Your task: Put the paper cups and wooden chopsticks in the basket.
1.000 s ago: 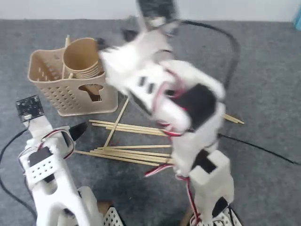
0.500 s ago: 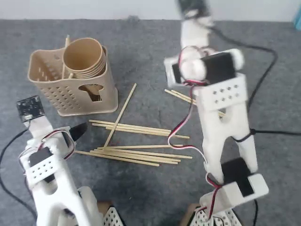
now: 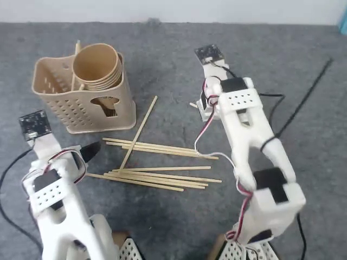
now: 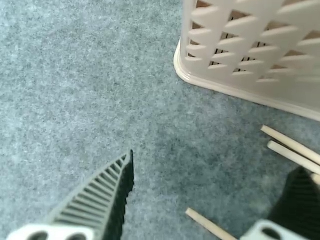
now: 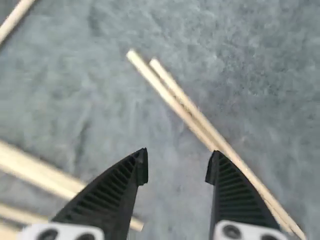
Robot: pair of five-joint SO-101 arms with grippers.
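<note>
A beige slotted basket (image 3: pixel 81 103) stands at the back left with stacked paper cups (image 3: pixel 96 67) and a chopstick or two inside. Several wooden chopsticks (image 3: pixel 157 176) lie scattered on the grey carpet in the middle. My right gripper (image 3: pixel 205 111) points down at a separate pair of chopsticks (image 5: pixel 185 105), open just above them (image 5: pixel 177 167) and holding nothing. Near the front left, my left gripper (image 3: pixel 89 151) hangs low over the carpet, open and empty (image 4: pixel 215 165), beside the basket's lower corner (image 4: pixel 240 65). Chopstick ends (image 4: pixel 290 147) lie close to one of its fingers.
A lone chopstick (image 3: pixel 140 131) leans diagonally from the pile toward the basket. Black cables (image 3: pixel 303 95) trail over the carpet at the right. A pale wall edge (image 3: pixel 173 11) runs along the back. Open carpet lies to the right of the right arm.
The right arm swung from beside the basket to the right, then dropped down over the pair of chopsticks. The left arm kept still.
</note>
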